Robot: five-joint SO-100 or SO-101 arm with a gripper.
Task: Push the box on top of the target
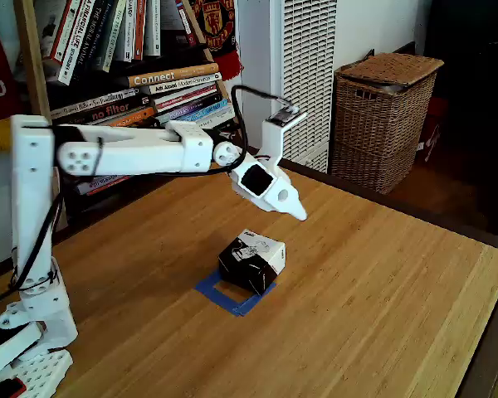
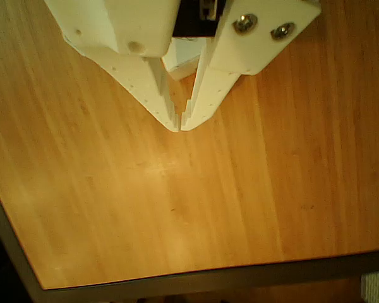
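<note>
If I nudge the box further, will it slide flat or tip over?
The box looks squat with a flat base on smooth wood, so it probably slides. It likely is light cardboard and may rotate under an off-centre push. The blue tape target edge could snag it slightly.

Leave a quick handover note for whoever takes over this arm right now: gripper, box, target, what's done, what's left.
Gripper: shut, empty, raised in the air past the box, touching nothing.
Box: on the wooden table, sitting over most of the blue tape target.
Done: box largely on the target.
Left: in the fixed view, tape edges and the near corner show on the box's near-left side, so possibly a small nudge that way; otherwise retract.
</note>
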